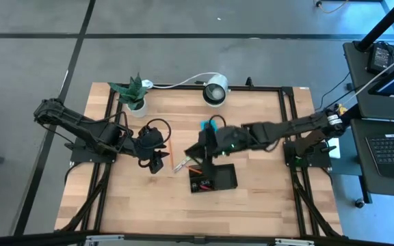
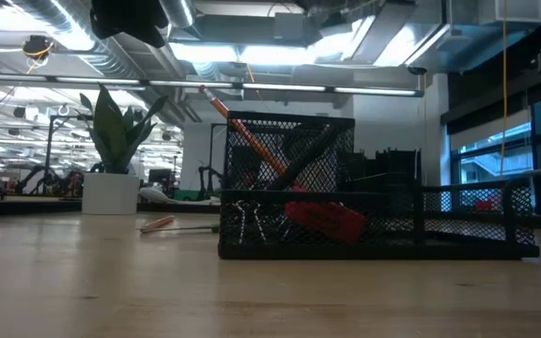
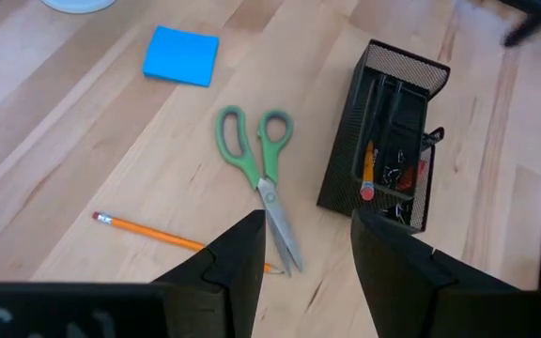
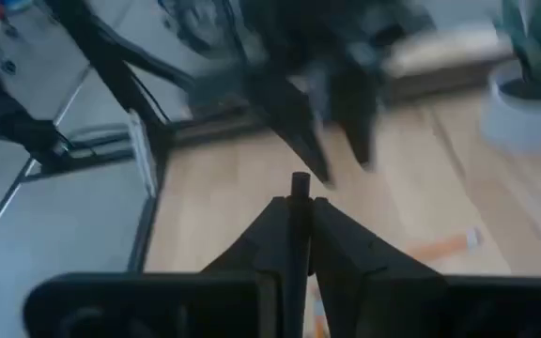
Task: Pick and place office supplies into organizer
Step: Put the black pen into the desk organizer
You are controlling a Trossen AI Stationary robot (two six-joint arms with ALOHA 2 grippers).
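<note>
The organizer (image 1: pixel 217 179) is a black mesh tray standing on the wooden table; a pencil, dark pens and a red piece stand in it (image 2: pixel 289 188). Green-handled scissors (image 3: pixel 261 178), an orange pencil (image 3: pixel 167 235) and a blue sticky-note pad (image 3: pixel 181 56) lie flat on the table beside it. My left gripper (image 3: pixel 308 230) hovers open above the scissors' blades, left of the organizer (image 1: pixel 157 162). My right gripper (image 1: pixel 200 149) is raised above the table just beyond the organizer's far left corner, shut on a thin black pen (image 4: pixel 299 181). My right gripper pinches the black pen between its two fingers. The pen's round end (image 4: pixel 299 181) sticks out just past the fingertips, and its shaft shows in the slit between them. The pen is lifted clear of the table; the fingers hide the rest of it.
A potted green plant (image 1: pixel 134 96) and a white round lamp (image 1: pixel 215 91) stand at the table's far edge. The two grippers are close together over the table's middle. Bare wood lies along the near edge (image 1: pixel 183 219).
</note>
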